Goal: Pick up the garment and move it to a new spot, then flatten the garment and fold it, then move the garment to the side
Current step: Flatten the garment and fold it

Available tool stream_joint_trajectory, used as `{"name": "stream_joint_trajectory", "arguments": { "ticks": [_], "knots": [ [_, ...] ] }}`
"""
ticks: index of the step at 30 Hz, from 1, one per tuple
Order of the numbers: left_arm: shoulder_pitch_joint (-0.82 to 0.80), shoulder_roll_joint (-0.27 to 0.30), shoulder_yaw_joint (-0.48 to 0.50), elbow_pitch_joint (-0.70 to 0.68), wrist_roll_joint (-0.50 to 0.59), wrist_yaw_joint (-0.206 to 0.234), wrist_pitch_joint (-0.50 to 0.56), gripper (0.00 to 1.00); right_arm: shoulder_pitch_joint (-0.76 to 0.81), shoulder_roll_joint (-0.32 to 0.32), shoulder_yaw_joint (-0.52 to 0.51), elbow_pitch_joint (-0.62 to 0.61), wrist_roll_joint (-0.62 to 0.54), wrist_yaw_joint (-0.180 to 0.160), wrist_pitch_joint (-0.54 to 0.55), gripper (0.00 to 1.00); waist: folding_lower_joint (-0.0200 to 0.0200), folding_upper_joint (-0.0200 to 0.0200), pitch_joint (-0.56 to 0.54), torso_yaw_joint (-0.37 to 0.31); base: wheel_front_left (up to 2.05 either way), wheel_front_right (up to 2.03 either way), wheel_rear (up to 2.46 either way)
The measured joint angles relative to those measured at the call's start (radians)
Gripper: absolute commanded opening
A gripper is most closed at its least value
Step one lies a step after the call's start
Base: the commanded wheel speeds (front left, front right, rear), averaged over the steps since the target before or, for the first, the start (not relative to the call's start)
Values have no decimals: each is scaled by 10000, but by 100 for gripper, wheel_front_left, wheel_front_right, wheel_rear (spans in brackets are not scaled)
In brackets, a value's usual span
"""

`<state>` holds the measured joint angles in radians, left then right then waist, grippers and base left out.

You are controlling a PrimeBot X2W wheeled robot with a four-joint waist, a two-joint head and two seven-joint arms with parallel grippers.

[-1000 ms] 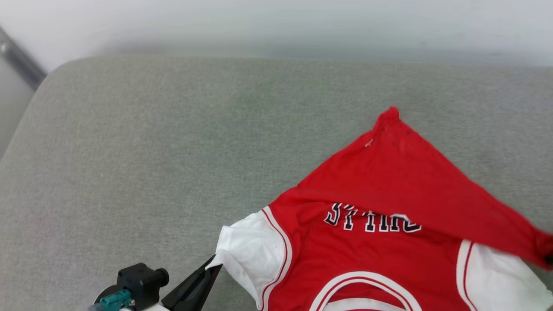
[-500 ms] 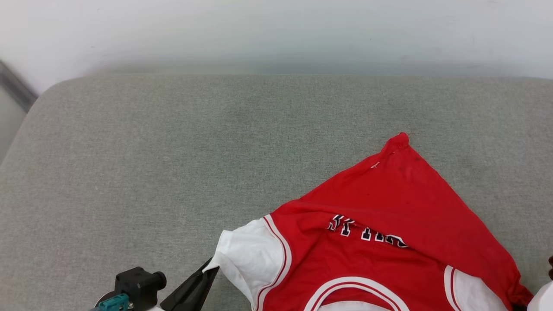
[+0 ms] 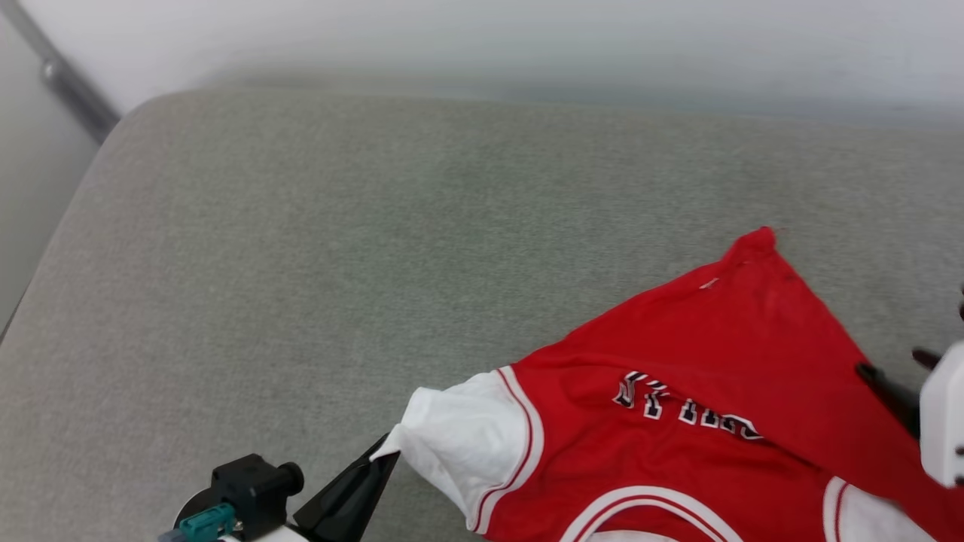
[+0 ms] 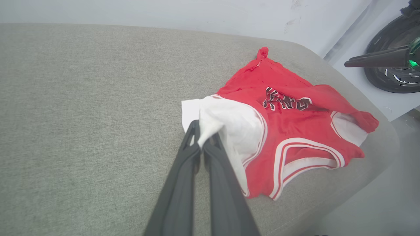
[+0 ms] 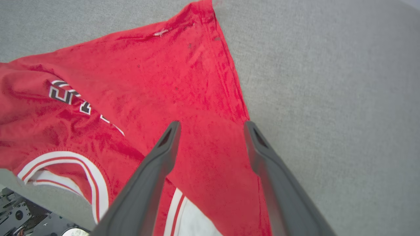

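Since a second ago the garment [image 3: 715,331] has lost its right-hand hold. At left, my left gripper [image 4: 200,131] clamps the white sleeve (cloth bunched between the tips); the garment lies near right on the grey cushion [image 3: 301,248]; my right gripper [image 5: 211,126], fingers spread, hovers over its red right edge

- left gripper [image 4: 204,131]: two long matte-black fingers taper to narrow tips.
- right gripper [image 5: 211,126]: dark grey fingers, slotted near the tips.
- black boxy wrist block [image 3: 252,488] has a round knob; small teal part [image 3: 205,522], possibly a connector.
- smooth white casing [image 3: 945,421].
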<state>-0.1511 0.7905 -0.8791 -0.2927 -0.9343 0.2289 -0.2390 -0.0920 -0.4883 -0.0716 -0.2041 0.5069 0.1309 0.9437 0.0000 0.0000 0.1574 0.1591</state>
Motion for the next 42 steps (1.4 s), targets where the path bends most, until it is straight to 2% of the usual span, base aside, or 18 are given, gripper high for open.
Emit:
{"name": "stream_joint_trajectory", "arguments": {
  "ticks": [4,10,16,24,33,34,35,42],
  "knots": [
    [-269,-140,-82,-115,165,-102,102,0,-1318,0,472,464,-278,0,462,100,0,0,310,407,0,0,0],
    [-820,-558,-221,-182,399,-426,132,0,-3350,-115,848,1988,-1037,0,993,100,1,0,1051,1060,0,0,0],
    [-1345,-1055,-345,100,543,-819,128,0,-4402,-445,1037,3448,-1490,0,1187,100,2,0,1755,1888,0,0,0],
    [-1634,-1463,-489,424,633,-1145,69,0,-4768,-988,1250,4558,-1841,0,1258,100,1,0,2435,2708,0,0,0],
    [-1671,-1641,-499,671,635,-1296,12,0,-4797,-1175,1197,4844,-1870,6,1037,100,-2,0,2749,3016,0,0,0],
    [-1678,-1641,-491,688,633,-1315,10,0,-4796,-1191,1200,4859,-1856,8,1020,40,-2,0,2759,3021,0,0,0],
    [-1693,-1645,-489,709,633,-1317,10,0,-4793,-1193,1208,4882,-1825,6,955,0,-2,0,2756,3019,0,0,0],
    [-1724,-1501,-431,763,633,-1225,-4,0,-4750,-813,1198,5210,-1630,-2,397,0,0,0,2445,2816,0,0,0]
  ]
}}
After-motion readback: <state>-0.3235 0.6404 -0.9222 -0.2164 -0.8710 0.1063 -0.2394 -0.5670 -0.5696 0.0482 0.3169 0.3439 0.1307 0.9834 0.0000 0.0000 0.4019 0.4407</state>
